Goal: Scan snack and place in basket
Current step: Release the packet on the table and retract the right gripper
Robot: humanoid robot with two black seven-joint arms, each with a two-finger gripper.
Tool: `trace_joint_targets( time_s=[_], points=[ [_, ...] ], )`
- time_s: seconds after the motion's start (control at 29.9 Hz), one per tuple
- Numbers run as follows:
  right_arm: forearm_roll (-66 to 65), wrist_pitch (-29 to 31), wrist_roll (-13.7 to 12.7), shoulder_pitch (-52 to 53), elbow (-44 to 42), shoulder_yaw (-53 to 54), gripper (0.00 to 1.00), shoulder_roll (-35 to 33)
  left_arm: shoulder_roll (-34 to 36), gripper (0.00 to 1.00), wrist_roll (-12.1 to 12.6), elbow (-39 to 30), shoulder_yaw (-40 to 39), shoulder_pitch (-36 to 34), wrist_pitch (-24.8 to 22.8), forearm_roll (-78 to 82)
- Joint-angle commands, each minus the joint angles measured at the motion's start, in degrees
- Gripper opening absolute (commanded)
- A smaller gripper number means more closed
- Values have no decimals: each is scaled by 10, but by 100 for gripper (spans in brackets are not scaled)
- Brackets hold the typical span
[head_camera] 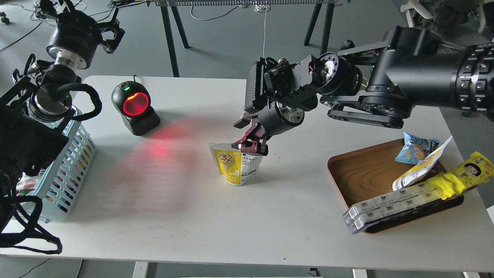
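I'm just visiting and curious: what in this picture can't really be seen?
Head view:
- Light blue slotted plastic basket: inside hidden by the black left arm.
- Yellow-and-white nut snack pouch: text too small.
- Right gripper: grip on pouch unclear.

Snack (pixel 235 165) stands mid-table, between basket (pixel 65 170) and tray (pixel 362 173).

Snack pouch (pixel 234 165), yellow w/ white top, stands upright mid-counter (pixel 193 208); light blue slotted basket (pixel 65 170) at far left edge.
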Motion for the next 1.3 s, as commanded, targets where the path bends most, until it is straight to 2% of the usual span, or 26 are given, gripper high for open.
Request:
trace_joint_targets(
  time_s=[0.0,0.2,0.4,0.54,0.64,0.7,0.87,0.94,1.04,1.17,1.27],
  points=[
    [34,5,0,20,40,10,72,-38,8,100,0,0,0,0,0,0],
    [72,7,0,54,97,12,81,-130,15,100,1,0,2,0,0,0],
    [120,9,0,49,98,40,81,-239,15,100,2,0,46,-11,0,0],
    [197,9,0,17,100,68,85,-305,15,100,3,-3,50,-18,0,7],
    [286,9,0,-22,91,97,93,-348,18,99,3,-10,50,-18,0,27],
    [350,9,0,-49,84,115,94,-373,24,99,3,-15,50,-20,0,45],
    [463,9,0,-134,75,167,94,-390,60,98,3,-21,50,-33,0,106],
    [501,9,0,-163,67,194,94,-389,79,98,2,-43,51,-33,0,122],
    [572,17,0,-200,28,233,94,-384,121,98,0,-116,53,-28,0,154],
    [674,56,0,-241,4,279,94,-383,221,98,-5,-230,84,-24,0,213],
    [754,59,0,-267,-4,307,94,-382,286,98,-7,-291,113,-22,0,241]
  ],
)
